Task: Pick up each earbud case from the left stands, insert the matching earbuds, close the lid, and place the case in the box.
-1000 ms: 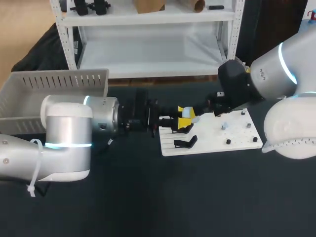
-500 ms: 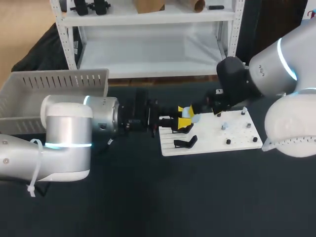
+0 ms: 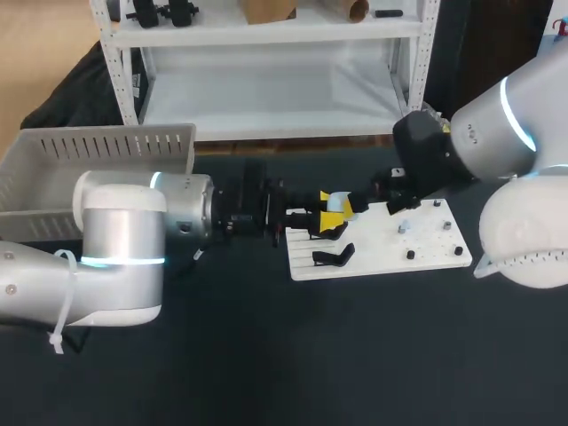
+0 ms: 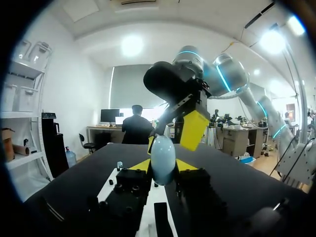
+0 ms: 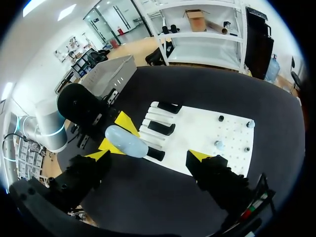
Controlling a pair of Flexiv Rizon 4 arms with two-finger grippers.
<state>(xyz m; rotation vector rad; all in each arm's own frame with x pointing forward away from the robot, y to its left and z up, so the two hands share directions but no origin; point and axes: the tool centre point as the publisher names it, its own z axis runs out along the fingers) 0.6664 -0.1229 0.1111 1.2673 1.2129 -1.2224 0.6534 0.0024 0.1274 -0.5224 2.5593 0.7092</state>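
Note:
A pale blue earbud case [image 3: 335,209] is held above the left end of the white board [image 3: 426,244]; my left gripper [image 3: 327,224] is shut on it. In the left wrist view the case [image 4: 163,159] stands upright between the yellow fingertips [image 4: 142,165]. My right gripper [image 5: 148,155] stands wide open just short of the case [image 5: 126,141], touching nothing. From the left wrist, one of the right gripper's yellow fingers [image 4: 194,129] shows right behind the case. Black stands [image 5: 160,127] lie on the board's left part [image 5: 197,128], and small light and dark pieces [image 5: 217,144] sit on its right part.
A grey slotted basket [image 3: 98,164] stands at the back left of the table, behind my left arm. One of the board's black stands lies near the board's front left corner. Dark tabletop surrounds the board.
My right gripper swung left toward the case, then drew back to the right, still open. The left arm and the case have not moved.

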